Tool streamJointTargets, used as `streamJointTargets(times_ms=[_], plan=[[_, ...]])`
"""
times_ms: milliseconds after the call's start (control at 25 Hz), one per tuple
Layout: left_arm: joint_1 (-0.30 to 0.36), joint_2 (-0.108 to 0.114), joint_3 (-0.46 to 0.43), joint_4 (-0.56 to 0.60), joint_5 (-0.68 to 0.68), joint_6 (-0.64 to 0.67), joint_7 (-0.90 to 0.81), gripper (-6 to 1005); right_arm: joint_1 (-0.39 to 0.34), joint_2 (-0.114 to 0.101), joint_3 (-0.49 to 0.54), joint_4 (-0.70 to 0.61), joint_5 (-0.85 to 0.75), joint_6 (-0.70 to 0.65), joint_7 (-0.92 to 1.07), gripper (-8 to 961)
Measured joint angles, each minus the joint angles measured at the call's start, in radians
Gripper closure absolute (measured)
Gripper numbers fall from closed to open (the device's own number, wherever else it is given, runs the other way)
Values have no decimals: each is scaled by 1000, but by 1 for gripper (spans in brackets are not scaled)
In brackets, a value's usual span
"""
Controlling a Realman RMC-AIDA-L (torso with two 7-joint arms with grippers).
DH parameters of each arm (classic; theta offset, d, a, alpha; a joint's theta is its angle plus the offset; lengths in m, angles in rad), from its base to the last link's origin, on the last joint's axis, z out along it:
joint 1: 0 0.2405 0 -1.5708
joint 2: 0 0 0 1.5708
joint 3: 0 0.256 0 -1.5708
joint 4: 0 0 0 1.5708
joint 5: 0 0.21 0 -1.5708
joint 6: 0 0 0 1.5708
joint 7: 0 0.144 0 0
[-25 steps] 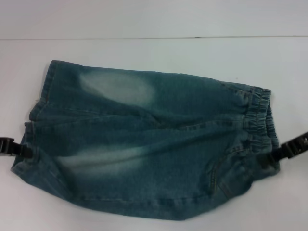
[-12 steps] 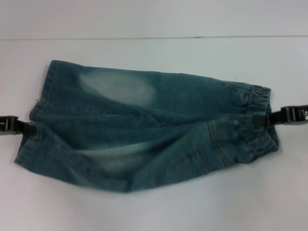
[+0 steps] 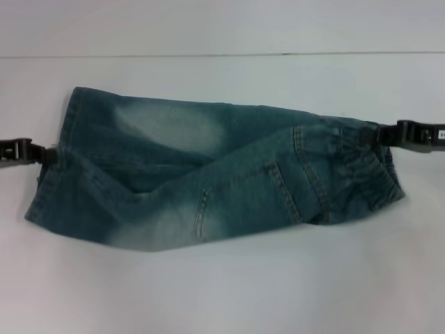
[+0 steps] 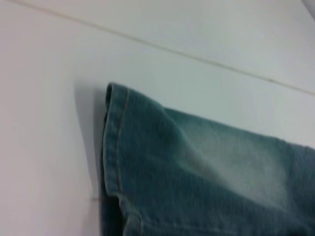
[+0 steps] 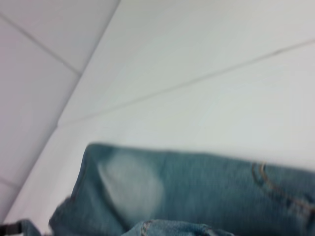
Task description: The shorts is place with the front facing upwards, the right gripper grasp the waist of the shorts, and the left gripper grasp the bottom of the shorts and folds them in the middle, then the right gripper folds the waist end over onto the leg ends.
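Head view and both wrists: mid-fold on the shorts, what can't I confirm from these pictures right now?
- Left gripper, head view: arm cut off by the picture's edge; its tips disappear under the hem of the shorts.
- Right gripper, head view: tips buried in the waist ruffles, body cut by the edge.
- Both wrist views: neither shows its own fingers, only denim, table and, in the right one, part of the left gripper.
- The layer folded under: covered by the upper denim.
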Motion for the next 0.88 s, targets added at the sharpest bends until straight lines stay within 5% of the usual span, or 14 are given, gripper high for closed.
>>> streamJointTargets(times_ms=[880], plan=[[-85,7,12,-114,-126,-317,5,1000,-29,44,4,37,234,130,-164,887]])
